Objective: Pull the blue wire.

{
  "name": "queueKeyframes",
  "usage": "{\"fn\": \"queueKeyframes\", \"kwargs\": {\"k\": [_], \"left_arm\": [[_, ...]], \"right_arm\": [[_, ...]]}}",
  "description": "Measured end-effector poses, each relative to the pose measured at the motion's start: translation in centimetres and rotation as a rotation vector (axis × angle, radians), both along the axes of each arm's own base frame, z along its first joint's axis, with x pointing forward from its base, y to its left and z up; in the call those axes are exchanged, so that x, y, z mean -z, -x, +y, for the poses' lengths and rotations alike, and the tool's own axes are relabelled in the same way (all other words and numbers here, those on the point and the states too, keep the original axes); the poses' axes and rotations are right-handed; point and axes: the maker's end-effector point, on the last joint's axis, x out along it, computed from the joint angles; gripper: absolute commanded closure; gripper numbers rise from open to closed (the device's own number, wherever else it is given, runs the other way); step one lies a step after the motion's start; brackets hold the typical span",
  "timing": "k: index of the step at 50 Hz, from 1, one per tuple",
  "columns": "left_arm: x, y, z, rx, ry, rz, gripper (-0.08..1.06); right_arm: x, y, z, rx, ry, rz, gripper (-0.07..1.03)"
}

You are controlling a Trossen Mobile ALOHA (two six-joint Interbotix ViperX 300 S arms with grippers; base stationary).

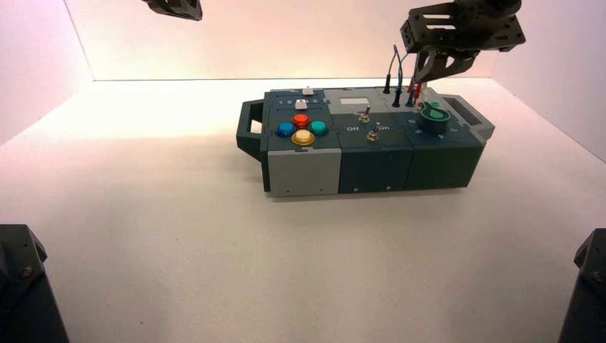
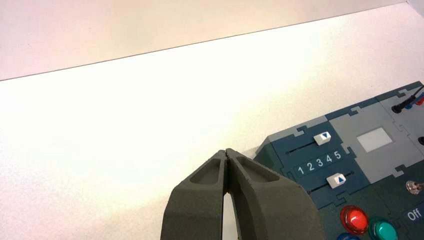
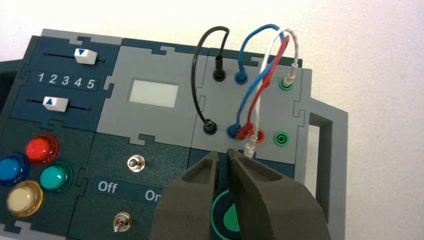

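Observation:
The blue wire (image 3: 252, 85) loops over the grey socket panel (image 3: 225, 102), with one blue plug (image 3: 241, 76) in the far row and the other (image 3: 233, 131) in the near row, beside a red plug (image 3: 243, 132). My right gripper (image 3: 223, 154) hovers just short of the near row, over the green knob (image 3: 227, 220), its jaws a narrow gap apart with nothing between them. In the high view the right gripper (image 1: 421, 75) hangs above the wires at the box's back right. My left gripper (image 2: 226, 151) is shut and empty, off the box's left end.
Black (image 3: 197, 75), red (image 3: 267, 75) and white (image 3: 295, 47) wires cross the same panel; a white plug end (image 3: 249, 146) lies close to my right fingertips. Two toggles (image 3: 133, 162), several coloured buttons (image 3: 41, 149), two sliders (image 3: 85, 55) and the box's handle (image 3: 327, 150) lie around.

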Motion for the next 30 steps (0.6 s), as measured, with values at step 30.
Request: {"fn": "queueKeyframes", "kwargs": {"k": [30], "left_arm": [[0.00,0.00,0.00,0.001,-0.001,0.000,1.01]], "right_arm": [[-0.23,-0.68,-0.21,-0.001,-0.011,-0.034,0.86]]}}
